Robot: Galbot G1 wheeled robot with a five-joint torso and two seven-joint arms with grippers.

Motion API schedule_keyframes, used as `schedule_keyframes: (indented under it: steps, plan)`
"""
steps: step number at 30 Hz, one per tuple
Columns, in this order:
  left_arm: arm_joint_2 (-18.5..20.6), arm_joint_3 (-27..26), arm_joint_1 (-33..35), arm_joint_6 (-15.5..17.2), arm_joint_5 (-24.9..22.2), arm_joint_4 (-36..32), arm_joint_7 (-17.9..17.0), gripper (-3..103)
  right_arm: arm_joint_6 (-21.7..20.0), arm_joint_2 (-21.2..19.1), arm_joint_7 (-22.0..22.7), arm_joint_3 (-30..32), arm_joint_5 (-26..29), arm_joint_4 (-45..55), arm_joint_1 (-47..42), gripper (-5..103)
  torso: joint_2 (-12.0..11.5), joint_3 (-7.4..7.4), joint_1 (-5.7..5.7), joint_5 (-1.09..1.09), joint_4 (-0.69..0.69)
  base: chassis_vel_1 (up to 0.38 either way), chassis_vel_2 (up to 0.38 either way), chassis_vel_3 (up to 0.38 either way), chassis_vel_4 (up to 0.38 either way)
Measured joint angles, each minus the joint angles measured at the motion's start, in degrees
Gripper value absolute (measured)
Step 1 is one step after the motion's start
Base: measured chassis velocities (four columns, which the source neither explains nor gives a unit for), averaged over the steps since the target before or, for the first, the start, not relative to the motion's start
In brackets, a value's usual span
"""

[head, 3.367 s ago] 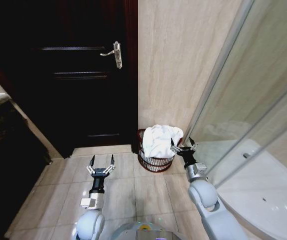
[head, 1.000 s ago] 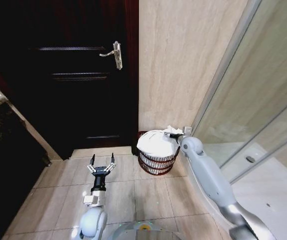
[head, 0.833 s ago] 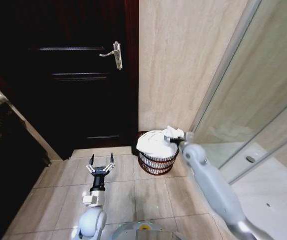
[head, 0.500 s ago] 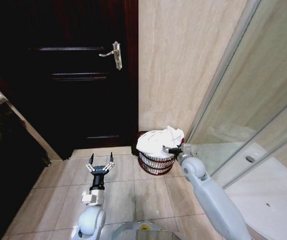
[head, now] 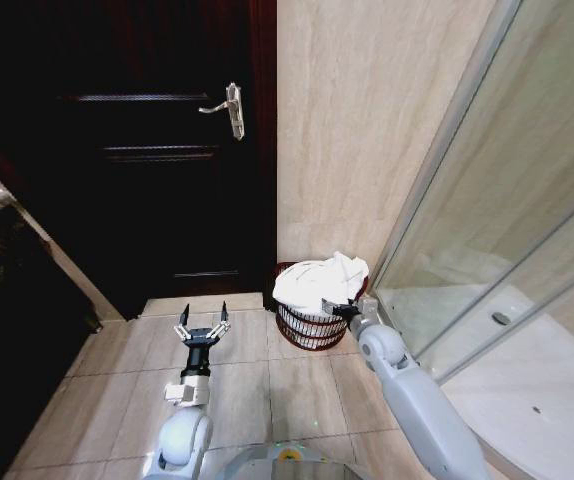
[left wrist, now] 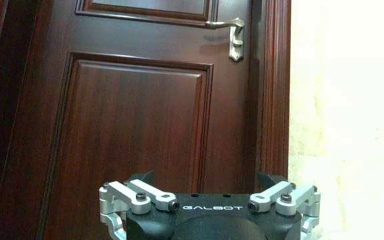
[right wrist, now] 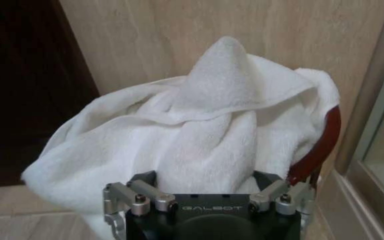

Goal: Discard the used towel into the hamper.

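A white towel [head: 317, 279] lies heaped in the hamper [head: 305, 327], a small dark reddish-brown wicker basket in the corner beside the door. The towel bulges over its rim. My right gripper [head: 344, 308] is open at the hamper's near right side, just short of the towel and holding nothing. In the right wrist view the towel [right wrist: 199, 130] rises close in front of the right gripper [right wrist: 207, 176], with a strip of the hamper's red rim [right wrist: 322, 145] beside it. My left gripper [head: 203, 326] stands open and idle above the floor tiles, left of the hamper, facing the door [left wrist: 138, 125].
A dark wooden door [head: 167, 150] with a metal handle [head: 232, 108] stands left of the hamper. A beige tiled wall [head: 357, 120] is behind it. A glass shower screen [head: 507, 200] runs along the right. A dark cabinet [head: 7, 310] borders the floor on the left.
My right arm has come down from above the hamper's right side, close to the towel. The towel stays in the hamper. The left arm has not moved.
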Motion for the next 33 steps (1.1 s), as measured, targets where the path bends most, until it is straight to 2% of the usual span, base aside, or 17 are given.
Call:
schedule_keyframes:
  steps: [11,16,17,20,25,29,33]
  plan:
    - [0.15,0.11,0.3,-0.06,0.06,-0.59,0.16,100,1.15,0.28,-1.14,0.13,-0.33,-3.0,1.33,103,0.0,0.0,0.01,0.0,-0.01,0.0,0.0,0.0,0.0]
    - [0.17,0.08,0.33,-0.19,0.0,-0.73,0.16,100,1.42,0.28,-0.62,0.05,-0.34,-2.72,1.09,89,0.0,0.0,0.01,0.0,0.0,0.0,0.0,0.0,0.0]
    - [0.17,0.08,0.33,-0.19,0.0,-0.73,0.16,100,1.42,0.28,-0.62,0.05,-0.34,-2.72,1.09,89,0.0,0.0,0.01,0.0,0.0,0.0,0.0,0.0,0.0]
    - [0.02,0.18,0.36,-0.33,0.0,-0.73,0.18,100,1.45,0.08,-0.26,0.03,-0.36,-2.34,0.98,78,0.0,0.01,0.01,0.0,-0.01,0.0,0.0,0.0,0.0]
    - [-0.03,0.15,0.42,-0.54,-0.01,-0.67,0.19,100,1.43,-0.02,-0.01,0.03,-0.36,-2.18,0.97,70,0.0,0.01,0.01,0.01,-0.01,0.0,0.0,0.0,0.0]
    - [0.06,-0.12,0.54,-0.84,-0.16,-0.66,0.2,100,1.45,0.01,0.18,0.02,-0.4,-2.05,0.9,54,0.0,0.01,0.01,0.01,-0.01,0.0,0.0,0.0,0.0]
    - [0.09,-0.31,0.77,-1.05,-0.29,-0.66,0.2,100,2.43,0.08,1.19,-0.1,-0.54,-0.89,0.85,46,-0.02,0.02,0.01,0.03,-0.01,0.0,0.0,0.0,0.0]
